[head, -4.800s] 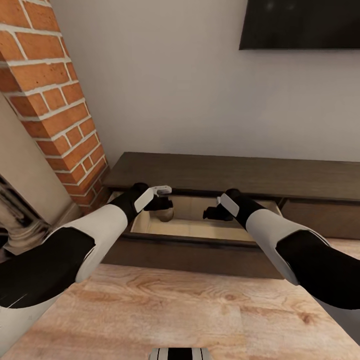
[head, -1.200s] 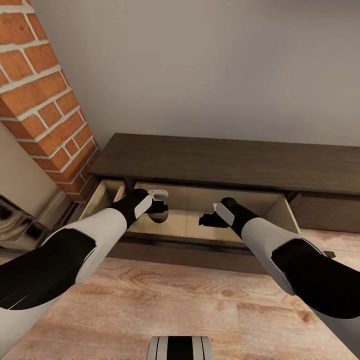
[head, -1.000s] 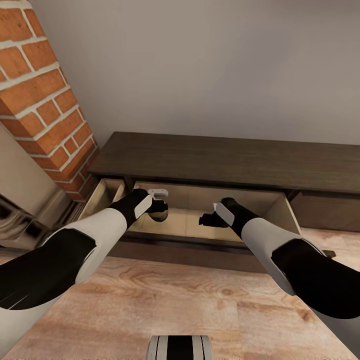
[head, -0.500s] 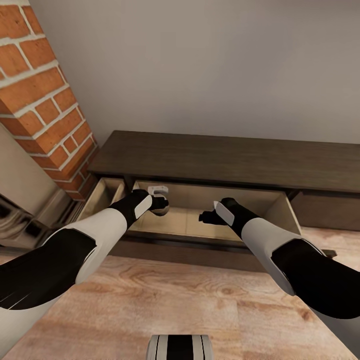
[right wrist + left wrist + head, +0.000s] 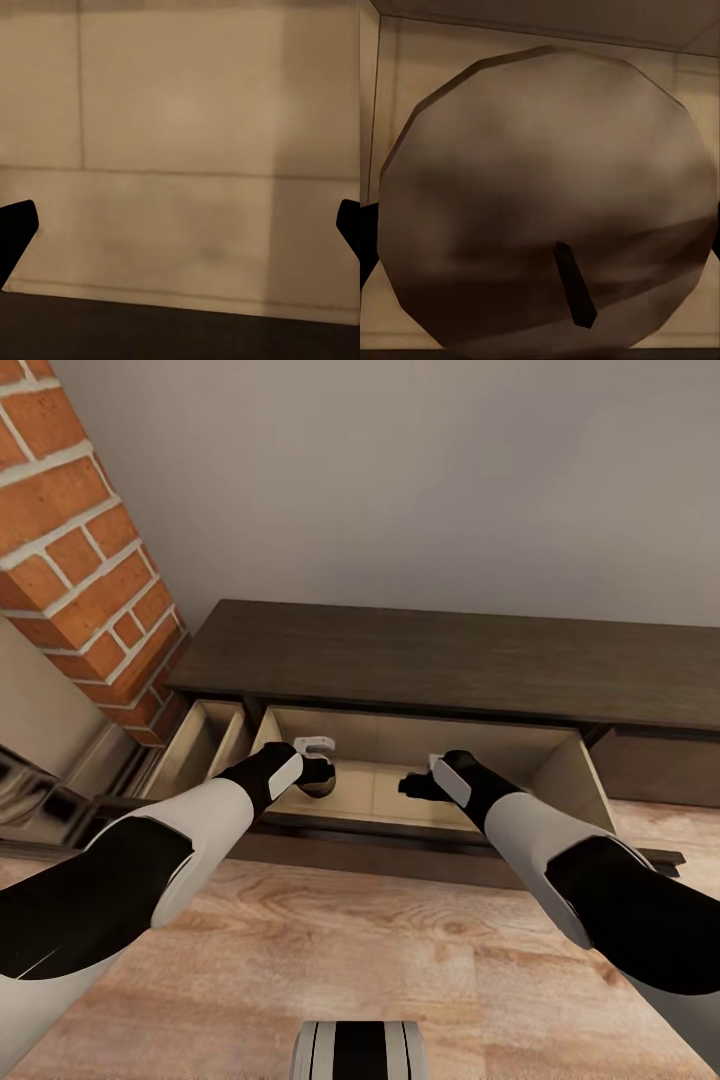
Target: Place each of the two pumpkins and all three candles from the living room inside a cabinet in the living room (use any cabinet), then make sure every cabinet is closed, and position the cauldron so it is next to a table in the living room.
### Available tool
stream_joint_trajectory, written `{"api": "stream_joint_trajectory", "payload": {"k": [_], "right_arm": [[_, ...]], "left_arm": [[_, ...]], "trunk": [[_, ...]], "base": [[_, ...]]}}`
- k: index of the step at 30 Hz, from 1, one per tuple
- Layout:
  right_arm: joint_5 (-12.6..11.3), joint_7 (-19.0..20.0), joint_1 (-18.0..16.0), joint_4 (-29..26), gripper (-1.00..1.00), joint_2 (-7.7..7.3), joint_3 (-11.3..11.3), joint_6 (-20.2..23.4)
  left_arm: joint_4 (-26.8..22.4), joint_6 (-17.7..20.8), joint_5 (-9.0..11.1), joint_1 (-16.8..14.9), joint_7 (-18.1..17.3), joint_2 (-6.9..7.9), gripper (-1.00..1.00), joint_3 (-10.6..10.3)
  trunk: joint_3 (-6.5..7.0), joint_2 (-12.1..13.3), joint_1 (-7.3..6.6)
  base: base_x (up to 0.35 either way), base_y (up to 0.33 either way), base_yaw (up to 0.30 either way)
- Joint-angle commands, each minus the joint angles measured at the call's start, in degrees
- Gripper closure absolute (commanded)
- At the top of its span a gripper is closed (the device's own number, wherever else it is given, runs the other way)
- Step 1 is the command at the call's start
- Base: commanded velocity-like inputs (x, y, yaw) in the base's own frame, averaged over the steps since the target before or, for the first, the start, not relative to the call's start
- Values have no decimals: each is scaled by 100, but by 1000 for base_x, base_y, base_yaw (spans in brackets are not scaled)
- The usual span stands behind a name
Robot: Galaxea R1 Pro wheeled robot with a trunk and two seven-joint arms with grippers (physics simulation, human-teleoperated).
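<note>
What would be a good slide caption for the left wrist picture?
Left gripper holding a grey-brown candle, wick end toward the camera, inside the open cabinet.

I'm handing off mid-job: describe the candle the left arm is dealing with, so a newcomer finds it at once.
Start at the long dark brown cabinet against the wall beside the brick column; its wide pale compartment stands open. At the left end of that opening, the left claw grips the candle, a stubby grey-brown cylinder with a short dark wick. The right claw alongside is open.

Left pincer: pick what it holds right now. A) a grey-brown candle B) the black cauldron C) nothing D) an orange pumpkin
A. The left pincer is closed around a grey-brown candle with a dark wick, inside the open cabinet compartment.
</note>
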Motion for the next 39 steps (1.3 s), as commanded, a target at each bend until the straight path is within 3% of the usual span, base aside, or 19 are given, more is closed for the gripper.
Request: {"api": "stream_joint_trajectory", "payload": {"k": [1, 25, 39], "right_arm": [[-58, -48, -4, -41, -100, -2, 37, 20], [-45, -51, -8, -27, -100, 43, 81, 19], [-45, -51, -8, 35, -100, 43, 81, 19]], "left_arm": [[-11, 31, 47, -1, 33, 1, 100, -34], [-18, 26, 45, -1, 33, 1, 100, -39], [-22, 31, 46, -1, 33, 1, 100, -41]], "trunk": [[-4, -1, -1], [-4, -1, -1], [-314, -20, 35]], "base": [[0, 0, 0], [68, 0, 0], [1, 0, 0]]}}
